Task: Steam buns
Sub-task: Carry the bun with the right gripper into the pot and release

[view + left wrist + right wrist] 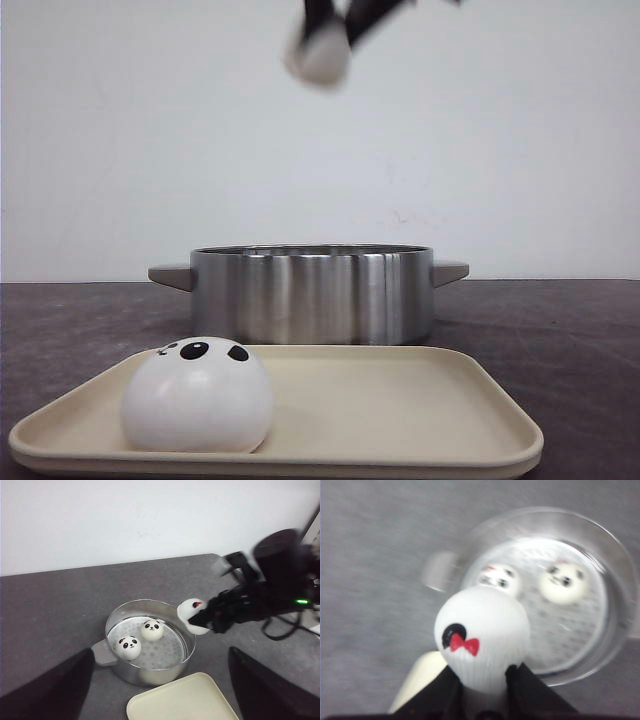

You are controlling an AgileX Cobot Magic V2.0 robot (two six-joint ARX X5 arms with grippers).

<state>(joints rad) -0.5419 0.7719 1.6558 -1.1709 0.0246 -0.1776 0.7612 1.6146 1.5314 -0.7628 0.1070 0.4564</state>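
Observation:
My right gripper (482, 676) is shut on a white panda bun (482, 635) with a red bow, holding it in the air above the near rim of the steel pot (310, 295). In the front view this held bun (320, 55) is blurred at the top edge. Two more buns (128, 646) (151, 629) lie face up on the perforated steamer plate inside the pot (112, 625). A fourth bun (197, 395) sits on the left part of the beige tray (400, 410). My left gripper (160, 695) hangs open high over the tray, holding nothing.
The pot has a flat handle on each side (170, 275) (450, 271). It stands just behind the tray on a dark grey tabletop (560, 340), with a white wall behind. The right arm (280, 590) reaches in over the pot's side.

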